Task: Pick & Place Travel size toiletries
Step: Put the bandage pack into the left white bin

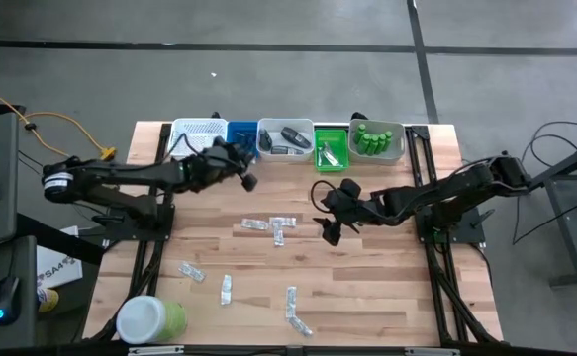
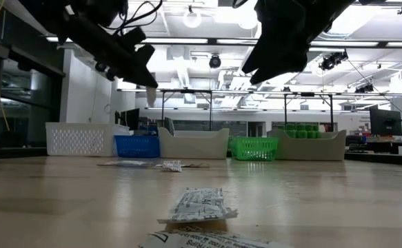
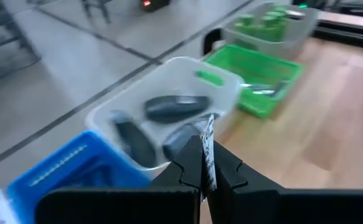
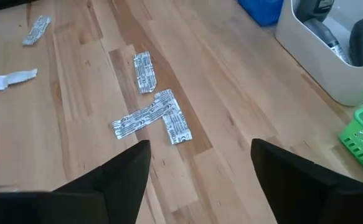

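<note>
My left gripper (image 1: 247,178) is raised near the far trays and shut on a silvery flat sachet (image 3: 209,146), seen edge-on in the left wrist view. It hangs above the table in front of the white tray (image 3: 228,81) of dark grey oval pieces (image 3: 176,107). My right gripper (image 1: 324,216) is open and empty above the table's middle, its fingers (image 4: 122,171) wide apart. Several silvery sachets (image 4: 150,112) lie flat on the wood before it. Green bottles (image 1: 375,138) stand in the far right tray. My left gripper pinches the sachet between its two fingers (image 3: 190,163), which close on its flat faces. The sachet's free end (image 3: 210,127) sticks out past the fingertips. The sachet is lifted clear of the table; in the low view its tip (image 2: 150,94) points down below the fingers.
A row of trays lines the far edge: white mesh basket (image 1: 197,132), blue tray (image 1: 240,131), white tray (image 1: 264,148), green tray (image 1: 331,155), grey tray (image 1: 399,148). A big green jar with white lid (image 1: 149,318) stands at the near left. Loose sachets (image 1: 227,289) lie toward the near edge.
</note>
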Available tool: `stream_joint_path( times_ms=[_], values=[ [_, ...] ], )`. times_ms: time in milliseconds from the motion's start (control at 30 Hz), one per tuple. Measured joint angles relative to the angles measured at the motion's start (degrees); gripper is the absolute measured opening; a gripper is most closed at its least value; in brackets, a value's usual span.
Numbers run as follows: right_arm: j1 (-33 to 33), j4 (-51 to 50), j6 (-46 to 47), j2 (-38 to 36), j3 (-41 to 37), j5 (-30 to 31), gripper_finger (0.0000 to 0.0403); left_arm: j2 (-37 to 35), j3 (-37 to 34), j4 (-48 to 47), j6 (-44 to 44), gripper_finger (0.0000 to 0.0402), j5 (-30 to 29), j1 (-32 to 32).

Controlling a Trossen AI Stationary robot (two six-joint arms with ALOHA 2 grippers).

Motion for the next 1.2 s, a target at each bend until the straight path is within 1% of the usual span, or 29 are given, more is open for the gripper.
stream_joint_path(
  times_ms=[200, 267, 433, 533, 667, 733, 800, 900, 967, 1033, 1200],
  values=[
    [0.00, 0.91, 0.99, 0.04, -0.02, 0.07, 0.0270, -1.98, 0.00, -2.18, -0.02, 0.0000, 0.09, 5.07],
    [0.00, 0.99, 1.26, 0.04, -0.02, 0.06, 0.0270, -2.20, 0.00, -3.52, -1.28, 0.0000, -0.31, 6.86],
    [0.04, 1.23, 1.14, 0.04, -0.02, 0.30, 0.0270, -2.05, -0.05, -10.01, -8.49, 0.0000, -4.06, 11.71],
    [-0.03, 1.27, 1.04, 0.07, -0.02, 1.21, 0.0270, -1.45, -0.29, -11.78, -9.83, 0.0000, -6.24, 13.35],
    [-0.03, 1.39, 1.03, 0.09, -0.02, 1.51, 0.0270, -1.48, -0.33, -11.88, -9.79, 0.0000, -11.08, 14.36],
    [-0.03, 1.66, 1.01, 0.09, -0.02, 1.54, 0.0270, -1.48, -0.33, -12.67, -9.02, 0.0000, -15.45, 14.36],
    [-0.03, 1.64, 0.99, 0.09, -0.02, 1.54, 0.0270, -1.50, -0.33, -15.80, -10.48, 0.0000, -20.46, 14.32],
    [-0.03, 1.64, 0.97, 0.09, -0.02, 1.54, 0.0270, -1.50, -0.33, -21.15, -14.89, 0.0000, -24.06, 14.42],
    [-0.03, 1.63, 0.62, 0.09, -0.02, 1.54, 0.0270, -1.50, -0.33, -23.43, -16.29, 0.0000, -24.39, 15.16],
    [-0.03, 1.64, -0.05, 0.09, -0.02, 1.54, 0.0270, -1.50, -0.33, -24.65, -16.55, 0.0006, -23.22, 16.27],
    [-0.03, 1.66, -0.15, 0.09, -0.02, 1.56, 0.0270, -1.48, -0.33, -25.31, -16.69, 0.0054, -16.91, 19.54]
  ],
)
